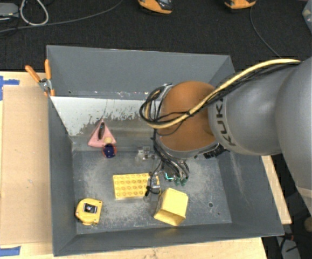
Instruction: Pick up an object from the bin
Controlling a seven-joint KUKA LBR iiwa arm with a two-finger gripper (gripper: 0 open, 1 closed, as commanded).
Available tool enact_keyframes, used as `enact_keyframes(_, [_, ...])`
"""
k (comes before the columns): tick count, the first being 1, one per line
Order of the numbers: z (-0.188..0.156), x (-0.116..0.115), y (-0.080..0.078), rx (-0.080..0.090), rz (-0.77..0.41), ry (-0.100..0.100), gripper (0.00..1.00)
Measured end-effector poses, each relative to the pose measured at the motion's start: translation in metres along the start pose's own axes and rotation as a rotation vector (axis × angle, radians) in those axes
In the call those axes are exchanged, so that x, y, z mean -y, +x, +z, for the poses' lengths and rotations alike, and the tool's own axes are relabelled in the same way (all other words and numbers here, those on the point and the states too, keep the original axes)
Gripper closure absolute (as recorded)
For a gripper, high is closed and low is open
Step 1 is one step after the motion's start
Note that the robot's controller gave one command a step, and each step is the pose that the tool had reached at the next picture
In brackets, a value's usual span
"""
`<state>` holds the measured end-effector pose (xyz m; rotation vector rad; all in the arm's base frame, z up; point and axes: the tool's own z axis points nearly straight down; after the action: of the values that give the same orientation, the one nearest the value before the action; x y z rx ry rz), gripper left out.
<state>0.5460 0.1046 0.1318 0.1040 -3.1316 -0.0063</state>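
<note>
My gripper (165,177) hangs below the arm's orange cover, low over the middle of the bin floor. Its dark tip sits at the right edge of a flat yellow studded plate (130,186). Just below and to the right of it lies a yellow box-shaped block (172,206), tilted on the floor. A small grey metal piece (141,154) lies just left of the gripper, near the back slope.
A yellow tape measure (89,210) rests in the front left corner. A pink triangular piece (101,135) leans on the back slope at the left, with a small dark blue thing (109,151) right below it. The arm comes in from the right.
</note>
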Motion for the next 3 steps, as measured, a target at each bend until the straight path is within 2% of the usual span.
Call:
enact_keyframes(1, [0.005,-0.012,0.019,0.002,-0.096,-0.001,0.00])
enact_keyframes(2, [0.061,0.008,0.016,0.005,0.032,-0.003,1.00])
enact_keyframes(3, [0.061,0.008,0.016,0.005,0.033,-0.003,1.00])
